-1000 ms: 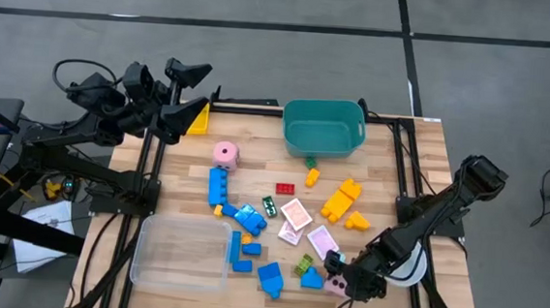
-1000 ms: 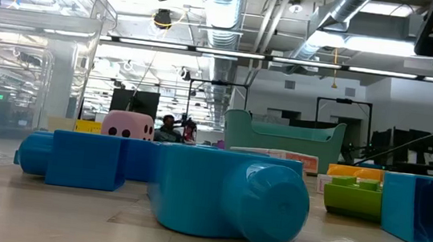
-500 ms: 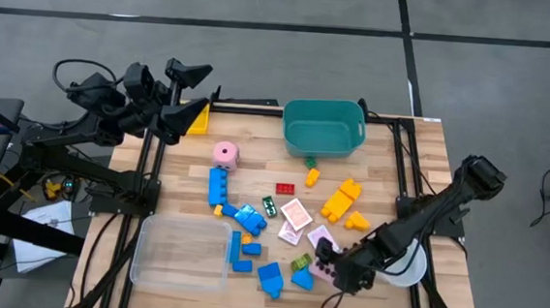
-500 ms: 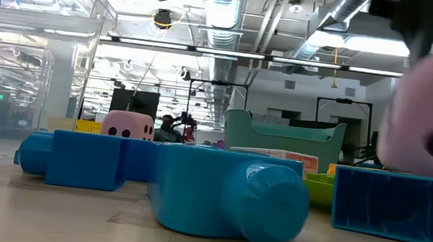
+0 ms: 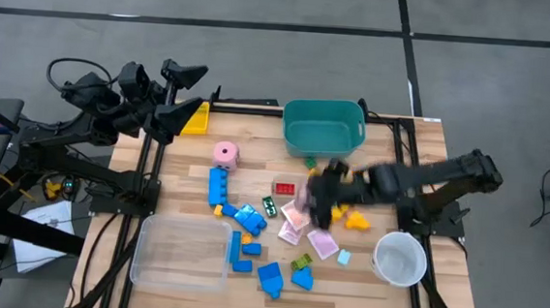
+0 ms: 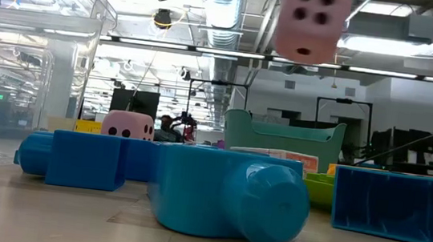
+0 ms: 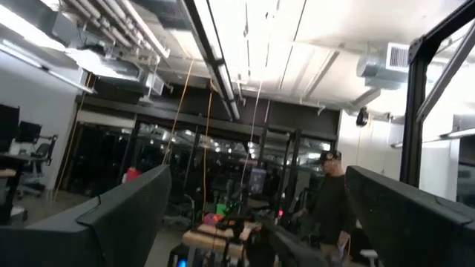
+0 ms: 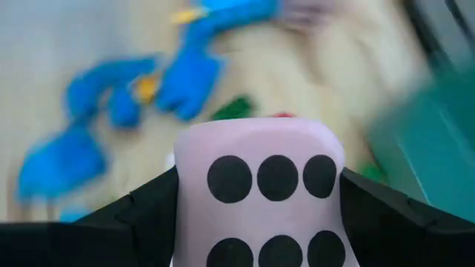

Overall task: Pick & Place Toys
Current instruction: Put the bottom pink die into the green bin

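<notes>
My right gripper (image 5: 323, 191) is shut on a pink foam die with dark dots (image 8: 260, 193), high above the middle of the table; the die also shows in the low view (image 6: 311, 22). A second pink die (image 5: 225, 153) rests on the wood at the left. Blue blocks (image 5: 219, 184), yellow blocks (image 5: 342, 198), a red block (image 5: 284, 188) and pink-white cards (image 5: 298, 214) lie scattered on the table. My left gripper (image 5: 190, 92) waits open and empty beyond the table's far left corner. My right gripper pinches the die by two opposite side faces (image 8: 182, 200) between its two fingers (image 8: 145, 219). The six-dot face is turned toward the wrist camera. The arm reaches in from the table's right. The die is lifted clear of the table and of every block.
A teal tub (image 5: 323, 126) stands at the far middle, just beyond my right gripper. A clear tray (image 5: 183, 252) sits at the near left, a white cup (image 5: 401, 257) at the near right, and a yellow tray (image 5: 198, 119) at the far left.
My right gripper has lifted the pink die from the table's near right corner, going up, toward the left and toward the far edge, nearer the teal tub. The die is now clear of the table and high in the low view.
</notes>
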`<state>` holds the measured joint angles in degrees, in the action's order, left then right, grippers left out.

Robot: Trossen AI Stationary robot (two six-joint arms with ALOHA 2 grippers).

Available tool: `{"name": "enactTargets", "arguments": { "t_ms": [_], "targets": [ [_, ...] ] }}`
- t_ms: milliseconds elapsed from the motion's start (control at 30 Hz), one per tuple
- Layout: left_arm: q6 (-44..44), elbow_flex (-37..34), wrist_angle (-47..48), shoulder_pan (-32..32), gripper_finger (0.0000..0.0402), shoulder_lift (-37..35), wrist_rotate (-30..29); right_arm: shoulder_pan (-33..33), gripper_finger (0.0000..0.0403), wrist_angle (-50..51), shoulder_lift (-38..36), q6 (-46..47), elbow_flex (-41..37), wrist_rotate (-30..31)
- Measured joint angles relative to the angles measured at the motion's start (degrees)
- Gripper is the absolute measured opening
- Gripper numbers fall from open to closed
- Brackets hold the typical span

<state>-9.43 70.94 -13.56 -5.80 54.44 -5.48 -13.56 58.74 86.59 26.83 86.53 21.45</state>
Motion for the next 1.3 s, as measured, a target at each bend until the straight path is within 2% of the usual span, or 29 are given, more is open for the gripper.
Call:
{"name": "enactTargets", "arguments": {
  "t_ms": [67,200,333,433,600,767,933,1167,1300],
  "targets": [
    [0.3,0.0,1.9,0.0,0.0397,-0.2,0.0,4.7,0.0297,2.6,0.0,9.5,2.2,0.0],
    [3.0,0.0,7.2,-0.1,0.0397,-0.5,0.0,13.1,0.0297,1.5,-0.1,22.0,3.4,-0.2],
    [5.2,0.0,11.5,-0.1,0.0397,-0.4,-0.1,21.9,0.0297,-0.6,0.0,31.6,3.4,-0.1],
    [6.9,0.0,13.4,-0.1,0.0397,0.0,-0.7,28.2,0.0297,-1.0,0.0,34.7,3.4,-0.2],
    [9.1,0.0,16.3,-0.2,0.0397,0.8,-1.2,36.0,0.0297,-0.7,0.0,31.9,3.4,-0.5],
    [9.2,-0.1,16.6,-0.4,0.0397,1.8,-4.7,41.8,0.0297,1.4,1.4,26.2,3.3,-1.9],
    [9.2,-0.2,16.5,-0.9,0.0397,3.1,-7.2,46.8,0.0297,3.4,6.8,21.0,3.2,-3.0],
    [8.9,-0.2,16.7,-2.2,0.0397,4.0,-8.3,50.5,0.0297,2.3,15.5,16.9,3.4,-5.7],
    [8.7,-0.2,16.5,-2.5,0.0397,4.2,-8.6,50.5,0.0297,3.0,17.4,16.0,3.4,-5.5]
  ]
}}
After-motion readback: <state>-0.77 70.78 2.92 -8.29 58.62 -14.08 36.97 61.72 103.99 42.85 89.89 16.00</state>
